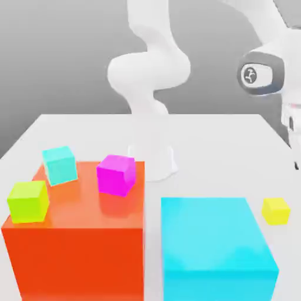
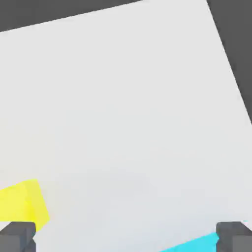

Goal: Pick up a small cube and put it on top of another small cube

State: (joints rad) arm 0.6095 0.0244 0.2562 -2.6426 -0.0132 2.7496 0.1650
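Claw spread wide and empty above the counter. The small yellow cube rests on the counter at the big cyan block's three o'clock, just beside it. Likely hazard: a descending finger strikes the block, nudging the cube aside.

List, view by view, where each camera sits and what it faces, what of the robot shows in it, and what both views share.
Exterior view: off the arm, in front of the table, facing the arm's base over the orange block and cyan block.
Hand view: on the hand, looking down at the table past two dark fingertips, set wide apart.
Shared: the small yellow cube, lying on the table, and the cyan block.
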